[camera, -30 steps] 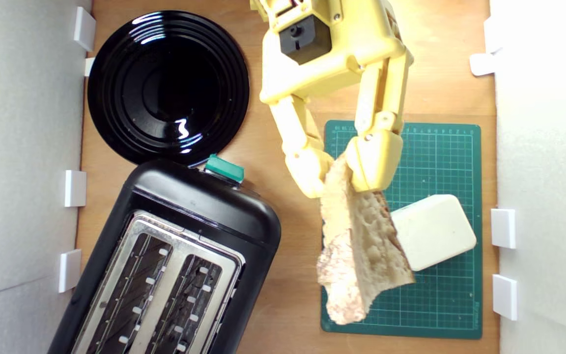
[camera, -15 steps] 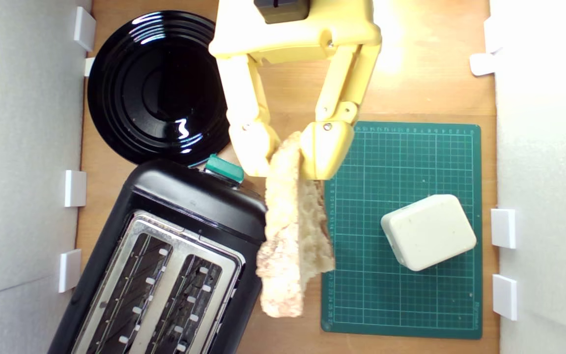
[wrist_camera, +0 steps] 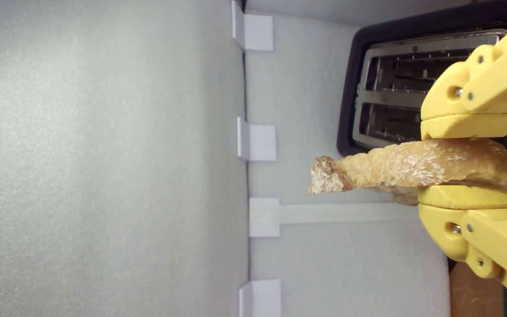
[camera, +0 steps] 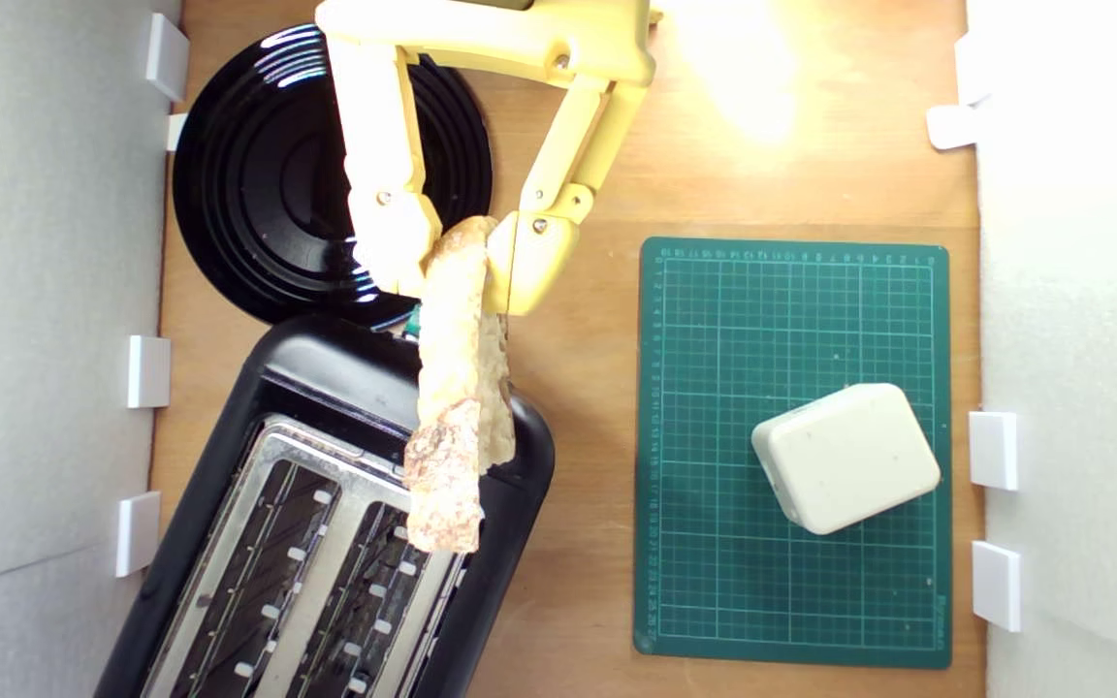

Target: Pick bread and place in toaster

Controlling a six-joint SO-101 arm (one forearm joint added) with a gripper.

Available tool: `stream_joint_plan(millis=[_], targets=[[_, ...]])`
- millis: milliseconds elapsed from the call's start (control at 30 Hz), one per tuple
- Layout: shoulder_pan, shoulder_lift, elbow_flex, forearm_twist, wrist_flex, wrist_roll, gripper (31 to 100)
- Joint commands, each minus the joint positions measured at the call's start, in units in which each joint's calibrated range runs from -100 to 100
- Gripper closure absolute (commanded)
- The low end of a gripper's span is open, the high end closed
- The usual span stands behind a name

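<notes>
My yellow gripper (camera: 457, 276) is shut on the bread (camera: 452, 407), a tan, crusty slice seen edge-on. In the exterior view the bread hangs over the black toaster (camera: 326, 523), above the end by its teal lever and over its right slot. The wrist view shows the bread (wrist_camera: 412, 169) pinched between two yellow fingers (wrist_camera: 467, 125), with the toaster (wrist_camera: 394, 83) and its two silver-rimmed slots behind it. The lever is mostly hidden by the bread.
A round black plate (camera: 258, 174) lies just beyond the toaster, partly under my arm. On the exterior view's right, a cream rounded block (camera: 845, 456) sits on a green cutting mat (camera: 791, 291). White foam walls with small brackets (camera: 148, 371) line both sides.
My gripper has carried the bread from above the green mat leftward in the exterior view, across the wood, to above the toaster. The cream block stays where it was.
</notes>
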Motion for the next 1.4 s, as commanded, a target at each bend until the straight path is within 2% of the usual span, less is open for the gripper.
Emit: stream_joint_plan(millis=[0,167,333,567,667,1367], targets=[[2.7,-0.1,-3.4,0.1,0.1,2.3,70.1],[6.5,0.7,-3.4,0.5,0.0,2.7,70.1],[6.1,4.2,-3.4,5.2,-0.2,2.1,70.1],[6.4,5.9,-3.2,5.8,-0.7,2.0,70.1],[6.1,6.0,-2.9,8.2,-2.7,1.7,70.1],[6.6,12.9,-3.3,8.5,-8.3,1.6,70.1]])
